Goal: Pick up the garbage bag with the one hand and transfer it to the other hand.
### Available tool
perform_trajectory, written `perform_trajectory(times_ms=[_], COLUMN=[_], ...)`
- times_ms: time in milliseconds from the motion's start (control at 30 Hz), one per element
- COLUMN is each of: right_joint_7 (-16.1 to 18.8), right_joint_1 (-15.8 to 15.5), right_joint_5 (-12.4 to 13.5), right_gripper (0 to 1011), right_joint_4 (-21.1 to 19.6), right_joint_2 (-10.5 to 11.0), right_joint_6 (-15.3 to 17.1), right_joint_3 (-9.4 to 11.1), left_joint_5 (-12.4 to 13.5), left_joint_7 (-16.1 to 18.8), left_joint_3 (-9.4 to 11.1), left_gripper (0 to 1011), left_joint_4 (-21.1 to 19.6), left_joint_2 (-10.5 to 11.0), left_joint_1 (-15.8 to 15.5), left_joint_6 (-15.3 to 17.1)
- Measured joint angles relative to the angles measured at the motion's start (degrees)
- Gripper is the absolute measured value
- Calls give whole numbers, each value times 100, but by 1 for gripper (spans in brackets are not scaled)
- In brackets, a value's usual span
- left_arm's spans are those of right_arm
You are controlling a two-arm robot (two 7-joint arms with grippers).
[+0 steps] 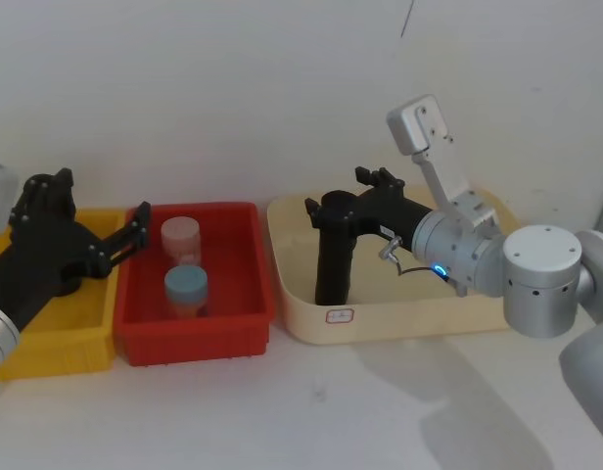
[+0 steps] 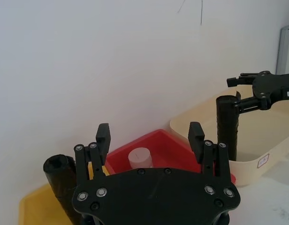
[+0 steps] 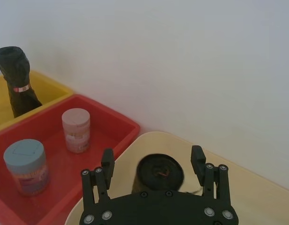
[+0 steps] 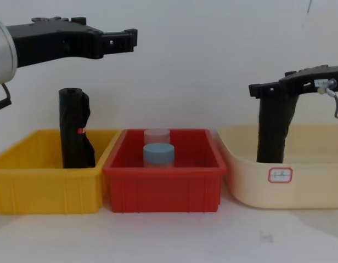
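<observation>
Beige tub (image 1: 399,328) has a small white sticker (image 4: 280,175) w/ a red edge on its front; the marks on it are too tiny to read. The garbage bag (image 1: 333,259) stands up straight in this tub, near its left end. It's a tall black roll of dull, crinkly plastic, taller than the tub wall. The right claw (image 3: 152,154), black w/ a tiny white tag (image 4: 321,83), is wide open at the bag's top, one finger each side w/ gaps, so no grip. The left claw (image 2: 149,130) is open too, holds nothing, high above the yellow tub (image 4: 48,192), where another black roll (image 4: 75,126) w/ a red mark stands. The red tub (image 4: 163,192) btwn holds 2 round jars (image 1: 187,286).
</observation>
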Motion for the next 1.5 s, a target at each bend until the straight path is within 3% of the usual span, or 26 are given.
perform_trajectory(times_ms=[300,633,1000,1500], right_joint_7=[53,459,1039,1366], right_joint_1=[1,-8,85,382], right_joint_5=[-7,42,122,216], right_gripper=[1001,1001,1001,1001], right_joint_4=[-30,-235,-494,-468], right_joint_2=[6,76,130,-241], right_joint_6=[3,-9,99,621], right_joint_3=[0,-86,-390,-893], left_joint_5=[28,46,51,56], left_joint_7=[35,57,65,71], left_joint_3=[-9,-17,-19,-18], left_gripper=[1001,1001,1001,1001], left_joint_4=[-5,-6,-6,-5], left_joint_2=[0,0,0,0], left_joint_1=[11,17,22,23], left_joint_6=[11,17,21,21])
